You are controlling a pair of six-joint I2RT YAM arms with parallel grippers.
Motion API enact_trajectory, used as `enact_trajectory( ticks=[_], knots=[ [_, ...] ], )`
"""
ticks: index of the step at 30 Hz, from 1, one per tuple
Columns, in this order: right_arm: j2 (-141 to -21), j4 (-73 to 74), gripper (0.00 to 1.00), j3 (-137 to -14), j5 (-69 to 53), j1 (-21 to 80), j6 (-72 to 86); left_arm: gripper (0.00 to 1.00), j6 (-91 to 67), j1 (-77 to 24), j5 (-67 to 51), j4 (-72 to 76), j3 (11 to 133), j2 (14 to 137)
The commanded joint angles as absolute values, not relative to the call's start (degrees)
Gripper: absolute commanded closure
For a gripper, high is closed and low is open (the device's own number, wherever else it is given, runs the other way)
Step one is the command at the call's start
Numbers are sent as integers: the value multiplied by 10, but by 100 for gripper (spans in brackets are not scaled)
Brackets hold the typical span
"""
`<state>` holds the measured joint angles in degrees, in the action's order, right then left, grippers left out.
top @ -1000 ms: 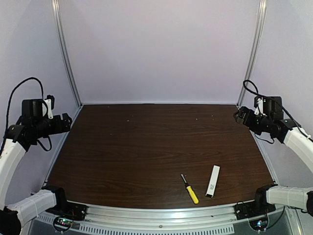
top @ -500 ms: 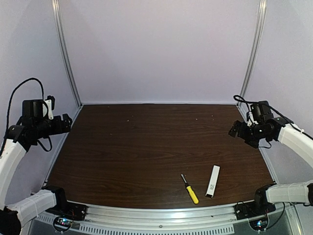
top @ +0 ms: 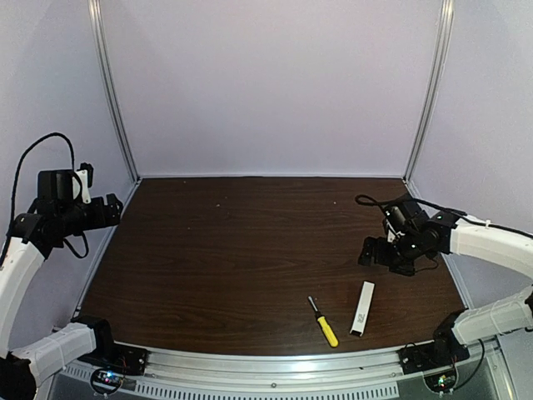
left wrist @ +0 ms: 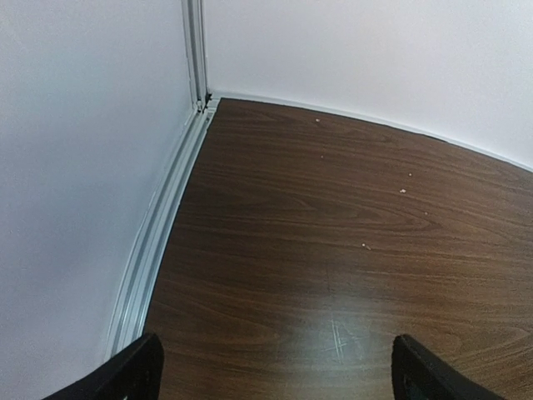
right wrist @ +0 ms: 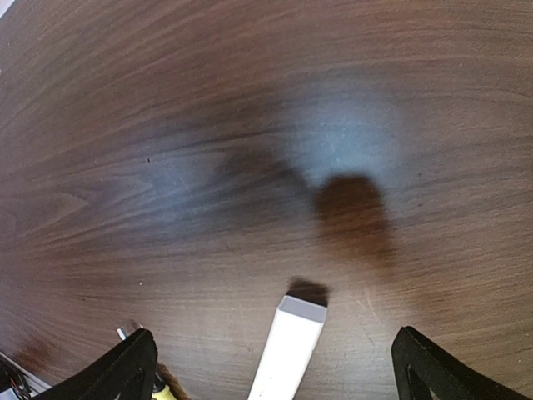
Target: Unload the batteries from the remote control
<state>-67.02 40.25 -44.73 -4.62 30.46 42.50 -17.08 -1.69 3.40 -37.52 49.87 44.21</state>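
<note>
The remote control [top: 362,308] is lying near-right on the table [top: 250,250], its small dark marking unreadable. The right gripper [top: 372,252], hovering just beyond it, and the left gripper [top: 111,209], far left, are gaping wide, holding nothing.

We see two arms of the same build: white rounded shells on the long links, black blocks at the joints. The left arm [top: 18,271] has a white forearm shell and a black wrist section w/ a small white tab [top: 83,185] on top. The left cable [top: 37,142] is thin and black, a tall loop over that wrist. The right arm [top: 495,242] has the same white shell; the right cable [top: 375,200] is also black and curls over its wrist. The left hand [top: 117,208] & right hand [top: 371,252] are all black. In the wrist views the fingers [left wrist: 133,371] are matte black w/ rounded tips — no markings we can read.
</note>
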Motion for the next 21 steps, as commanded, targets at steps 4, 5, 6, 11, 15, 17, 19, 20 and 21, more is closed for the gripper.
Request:
enact_trajectory(
  ticks=[4,5,6,11,15,17,19,20,21],
  knots=[
    [-707,385,0,-430,-9,365,484,3,-169,-13,25,-356,492,445],
    [-714,383,0,-430,-9,371,489,3,-169,-13,25,-355,491,445],
    [-722,381,0,-430,-8,379,493,3,-168,-13,25,-355,492,446],
    [-763,382,1,-434,-3,405,507,2,-167,-13,20,-355,492,450],
    [-779,377,7,-426,16,416,521,3,-165,-13,15,-352,491,451],
    [-786,369,11,-422,11,421,527,3,-164,-13,13,-352,490,454],
    [-794,362,16,-420,6,424,528,3,-164,-13,10,-352,492,456],
    [-799,363,19,-421,6,425,528,3,-164,-13,10,-352,492,457],
    [-802,363,21,-421,5,426,528,3,-164,-13,9,-352,492,457]
  ],
)
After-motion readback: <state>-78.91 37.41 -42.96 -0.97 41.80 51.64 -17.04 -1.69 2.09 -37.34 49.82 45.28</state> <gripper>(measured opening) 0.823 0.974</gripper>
